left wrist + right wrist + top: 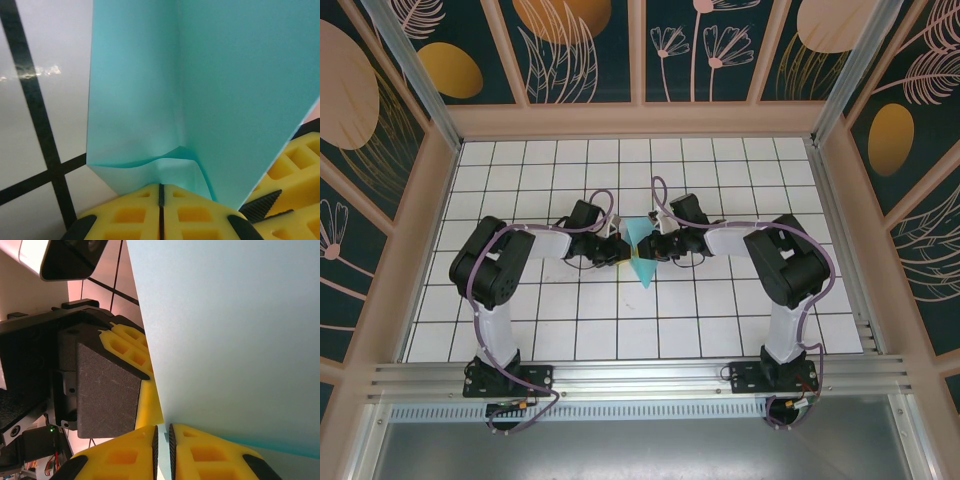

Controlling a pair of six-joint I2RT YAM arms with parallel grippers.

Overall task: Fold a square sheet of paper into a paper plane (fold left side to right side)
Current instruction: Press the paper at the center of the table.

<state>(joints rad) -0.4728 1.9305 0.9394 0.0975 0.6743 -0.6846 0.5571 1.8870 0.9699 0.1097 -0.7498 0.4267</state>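
Left tool [161, 192] and right tool [162, 434] both pinch the creased paper plane [642, 255] between them (already pointed; wings seemingly left).

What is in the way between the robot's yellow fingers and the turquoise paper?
Nothing visible. The left gripper and the right gripper each pinch the thin light turquoise folded sheet of paper directly.

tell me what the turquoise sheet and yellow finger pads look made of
The turquoise sheet looks like thin matte paper: it holds a sharp crease and buckles softly. The yellow finger pads look like moulded plastic or rubber, with square recesses; I cannot tell which.
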